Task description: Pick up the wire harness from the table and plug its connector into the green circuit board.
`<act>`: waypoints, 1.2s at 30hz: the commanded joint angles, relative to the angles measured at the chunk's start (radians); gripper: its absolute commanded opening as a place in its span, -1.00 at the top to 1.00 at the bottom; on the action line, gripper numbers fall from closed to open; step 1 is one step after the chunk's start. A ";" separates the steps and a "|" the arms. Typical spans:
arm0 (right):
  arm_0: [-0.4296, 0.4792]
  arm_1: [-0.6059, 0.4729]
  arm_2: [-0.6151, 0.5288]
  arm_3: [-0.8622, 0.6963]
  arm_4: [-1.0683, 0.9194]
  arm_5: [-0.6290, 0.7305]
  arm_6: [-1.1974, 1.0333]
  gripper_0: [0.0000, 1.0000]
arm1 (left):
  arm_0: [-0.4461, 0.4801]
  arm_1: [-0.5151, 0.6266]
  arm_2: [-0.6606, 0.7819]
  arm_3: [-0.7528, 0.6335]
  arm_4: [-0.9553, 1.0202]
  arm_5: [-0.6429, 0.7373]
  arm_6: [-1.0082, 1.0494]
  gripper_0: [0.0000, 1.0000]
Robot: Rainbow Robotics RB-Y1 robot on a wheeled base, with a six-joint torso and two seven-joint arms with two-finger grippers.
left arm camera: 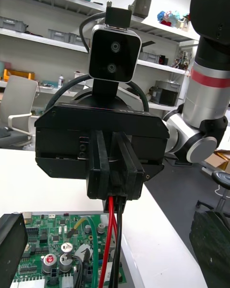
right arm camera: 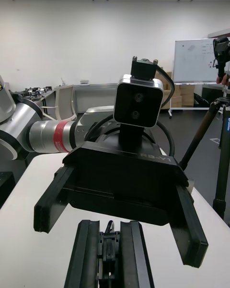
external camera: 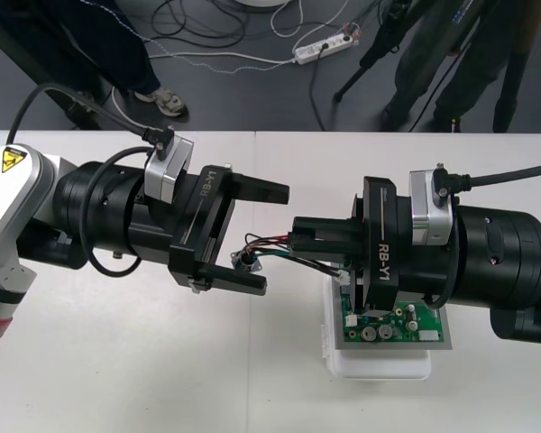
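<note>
— At left?
— Spread wide above the tabletop [external camera: 117, 361]: left gripper [external camera: 273, 238]. Between its fingers, the round metal socket [external camera: 244, 262] of the wire harness [external camera: 269, 244]; contact not discernible.
— In the middle?
— Thin red, black and green wires, strung from the socket toward the right gripper [external camera: 296, 235].
— At right?
— Pressed together, pinching the wire harness at its black plug [right arm camera: 111, 249]: right gripper. Partly beneath that gripper, the green circuit board [external camera: 388, 329] on its white base [external camera: 379, 368].

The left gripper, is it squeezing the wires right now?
No, the left gripper stands open; the right gripper pinches the wire harness.
</note>
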 commanded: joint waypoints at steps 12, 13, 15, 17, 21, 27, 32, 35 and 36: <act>0.012 0.032 0.027 -0.014 -0.043 -0.004 0.009 1.00 | -0.039 -0.014 -0.019 -0.004 0.000 0.049 -0.051 -0.79; 0.012 0.032 0.027 -0.013 -0.043 -0.004 0.011 1.00 | -0.039 -0.014 -0.019 -0.004 0.000 0.051 -0.053 -0.78; 0.012 0.031 0.027 -0.013 -0.043 -0.004 0.011 1.00 | -0.039 -0.016 -0.020 -0.004 0.005 0.052 -0.054 -0.75; 0.013 0.032 0.027 -0.013 -0.041 -0.004 0.011 1.00 | -0.039 -0.016 -0.020 -0.004 0.008 0.054 -0.054 -0.76; 0.013 0.031 0.027 -0.013 -0.041 -0.004 0.012 1.00 | -0.039 -0.014 -0.020 -0.004 0.023 0.063 -0.056 -0.75; 0.015 0.032 0.027 -0.013 -0.041 -0.004 0.014 1.00 | -0.040 -0.016 -0.020 -0.004 0.054 0.071 -0.060 -0.76; 0.013 0.031 0.027 -0.013 -0.041 -0.004 0.014 1.00 | -0.043 -0.016 -0.019 -0.004 0.066 0.071 -0.063 -0.76; 0.015 0.032 0.027 -0.013 -0.041 -0.004 0.014 1.00 | -0.045 -0.013 -0.019 -0.006 0.066 0.071 -0.065 -0.76; 0.013 0.032 0.027 -0.013 -0.041 -0.004 0.015 1.00 | -0.043 -0.011 -0.019 -0.004 0.068 0.071 -0.065 -0.76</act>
